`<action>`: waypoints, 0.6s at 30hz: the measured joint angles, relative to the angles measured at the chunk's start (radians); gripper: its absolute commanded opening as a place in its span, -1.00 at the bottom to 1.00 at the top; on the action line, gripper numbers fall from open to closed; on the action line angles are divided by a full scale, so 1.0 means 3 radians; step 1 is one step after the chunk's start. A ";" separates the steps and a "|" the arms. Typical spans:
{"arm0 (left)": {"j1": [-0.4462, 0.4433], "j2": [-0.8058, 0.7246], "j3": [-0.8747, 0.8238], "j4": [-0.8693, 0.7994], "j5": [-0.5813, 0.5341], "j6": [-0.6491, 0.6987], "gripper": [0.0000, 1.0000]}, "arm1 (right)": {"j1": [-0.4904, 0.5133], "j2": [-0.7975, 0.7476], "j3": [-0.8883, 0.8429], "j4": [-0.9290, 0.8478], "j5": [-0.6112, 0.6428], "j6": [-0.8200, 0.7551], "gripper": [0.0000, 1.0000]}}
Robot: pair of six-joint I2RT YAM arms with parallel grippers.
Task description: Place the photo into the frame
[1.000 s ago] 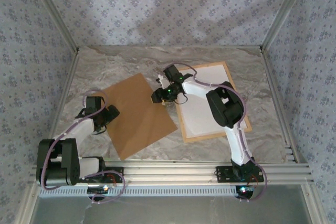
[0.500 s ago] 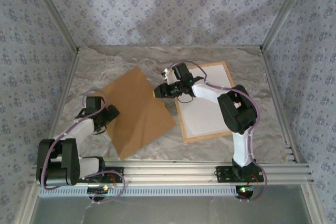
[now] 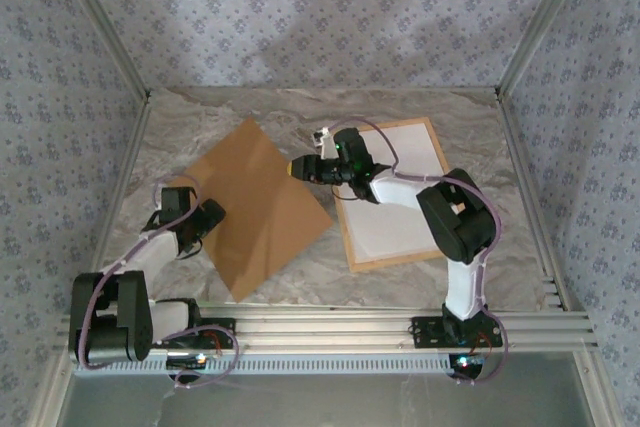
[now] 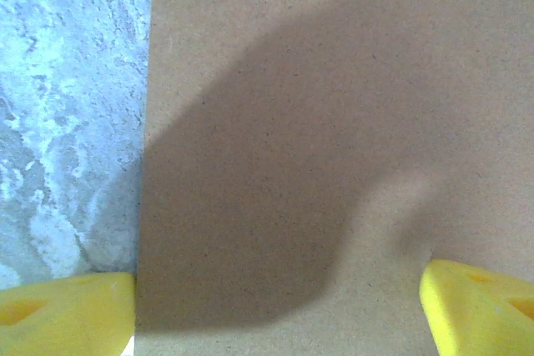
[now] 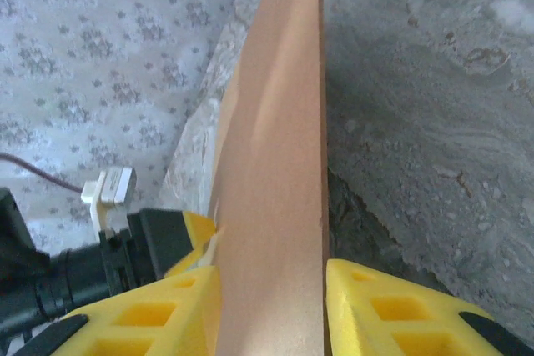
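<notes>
Beside the frame [image 3: 400,259] — right gripper [image 3: 298,168] closing on the tilted board [image 3: 255,209].

— Ahead of the left gripper [image 4: 275,318]?
— Plain brown backing board [image 4: 334,81], spanning the whole gap between the yellow fingertips [image 4: 480,306] and running on past the right-hand one.
— Off to the side?
— Grey-white marbled table [image 4: 67,81], beyond the board's straight edge, outboard of the left-hand finger.
— Jaws?
— Spread wide. Left-hand tip just beside the board's edge, right-hand tip over the board. Contact impossible to tell.
— Light?
— Broad soft shadow across the board, straight ahead of the hand.
</notes>
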 measured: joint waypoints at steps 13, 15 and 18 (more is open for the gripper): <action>0.0005 -0.0065 -0.0071 0.0118 -0.0023 -0.0187 0.80 | 0.0276 0.0075 -0.0247 0.1058 0.0928 0.0594 -0.30; 0.0005 -0.0071 -0.0086 0.0139 -0.0024 -0.0184 0.80 | 0.0304 0.0075 -0.0281 0.1114 0.1040 0.0649 -0.29; 0.0003 -0.0071 -0.0090 0.0139 -0.0023 -0.0139 0.80 | 0.0417 0.0069 -0.0299 0.1147 0.1194 0.0755 -0.28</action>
